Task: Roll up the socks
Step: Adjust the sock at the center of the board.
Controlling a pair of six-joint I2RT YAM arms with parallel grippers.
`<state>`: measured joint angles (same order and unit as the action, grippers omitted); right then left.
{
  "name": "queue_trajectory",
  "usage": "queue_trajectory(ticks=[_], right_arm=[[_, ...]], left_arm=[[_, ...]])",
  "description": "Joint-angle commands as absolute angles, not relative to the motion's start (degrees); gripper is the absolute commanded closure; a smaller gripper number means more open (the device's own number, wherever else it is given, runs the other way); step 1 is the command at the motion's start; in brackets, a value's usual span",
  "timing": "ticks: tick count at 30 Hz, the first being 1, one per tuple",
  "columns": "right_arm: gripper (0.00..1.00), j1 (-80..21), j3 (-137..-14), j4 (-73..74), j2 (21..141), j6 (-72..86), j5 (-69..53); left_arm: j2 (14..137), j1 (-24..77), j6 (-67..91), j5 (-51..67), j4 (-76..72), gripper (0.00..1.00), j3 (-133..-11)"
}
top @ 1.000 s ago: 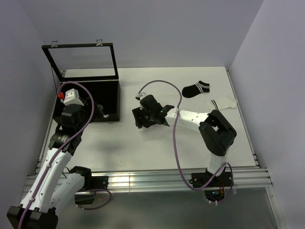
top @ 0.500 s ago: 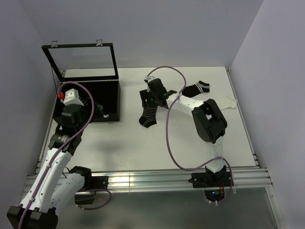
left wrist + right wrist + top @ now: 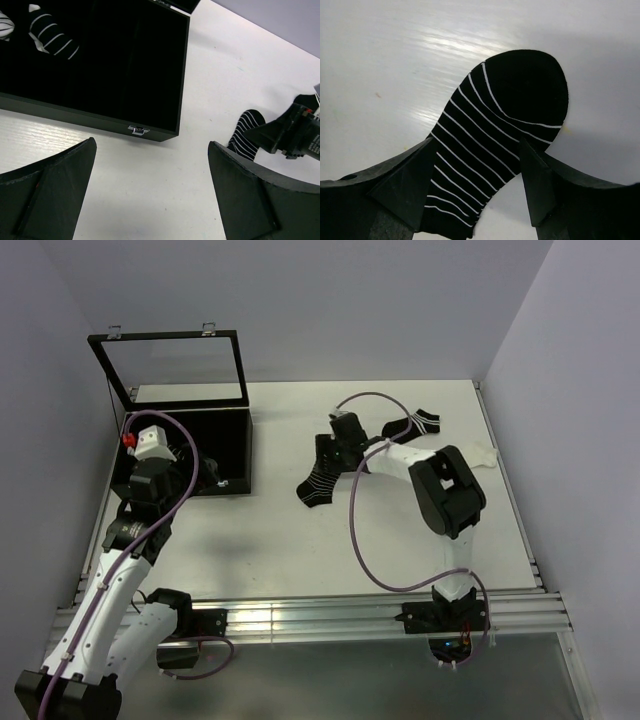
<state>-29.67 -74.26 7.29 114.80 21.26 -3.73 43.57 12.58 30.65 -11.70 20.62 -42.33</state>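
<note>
A black sock with white stripes point(image 3: 314, 485) lies flat mid-table. My right gripper point(image 3: 332, 455) hovers over its cuff end, open. In the right wrist view the sock point(image 3: 490, 150) runs between the spread fingers point(image 3: 405, 185) of the gripper point(image 3: 477, 150), toe pointing away. A second black sock point(image 3: 412, 426) and a white sock point(image 3: 470, 457) lie at the far right. My left gripper point(image 3: 208, 476) is open and empty by the black box point(image 3: 240, 440); the left wrist view point(image 3: 150, 150) shows bare table between its fingers. A rolled sock point(image 3: 50, 37) lies in the box.
The black box point(image 3: 165, 100) has its glass lid point(image 3: 175, 370) standing open at the far left. The right arm's purple cable point(image 3: 360, 530) loops over the table. Walls close in the left, back and right sides.
My right gripper has moved from the table's centre toward the far right. The striped sock, bunched under it before, now lies stretched out flat. The left arm has not moved.
</note>
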Motion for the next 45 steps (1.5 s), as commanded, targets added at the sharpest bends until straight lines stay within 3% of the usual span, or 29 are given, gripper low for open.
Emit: queue_trajectory(ticks=[1, 11, 17, 21, 28, 45], right_arm=[[0.25, -27.1, -67.7, 10.8, 111.4, 27.3, -0.1], [0.24, -26.1, -56.9, 9.8, 99.2, 33.9, 4.3], [0.25, -30.5, -55.5, 7.1, 88.8, 22.8, 4.6], [0.32, -36.1, -53.4, 7.6, 85.2, 11.6, 5.7], [0.37, -45.2, -49.7, 8.2, 84.5, 5.3, 10.0], [0.38, -49.3, -54.1, 10.5, 94.0, 1.5, 13.9]], left_arm=[[44.6, 12.7, 29.4, -8.4, 17.9, 0.01, -41.8], [46.2, 12.7, 29.4, -5.5, 17.5, 0.01, -42.0], [47.1, 12.8, 30.8, -1.2, 16.4, 0.01, -42.0], [48.7, 13.4, 33.1, 1.3, 16.0, 0.01, -42.4], [51.1, 14.8, 33.6, 2.2, 15.2, 0.01, -43.0], [52.2, 14.8, 33.3, 1.9, 15.1, 0.01, -43.1]])
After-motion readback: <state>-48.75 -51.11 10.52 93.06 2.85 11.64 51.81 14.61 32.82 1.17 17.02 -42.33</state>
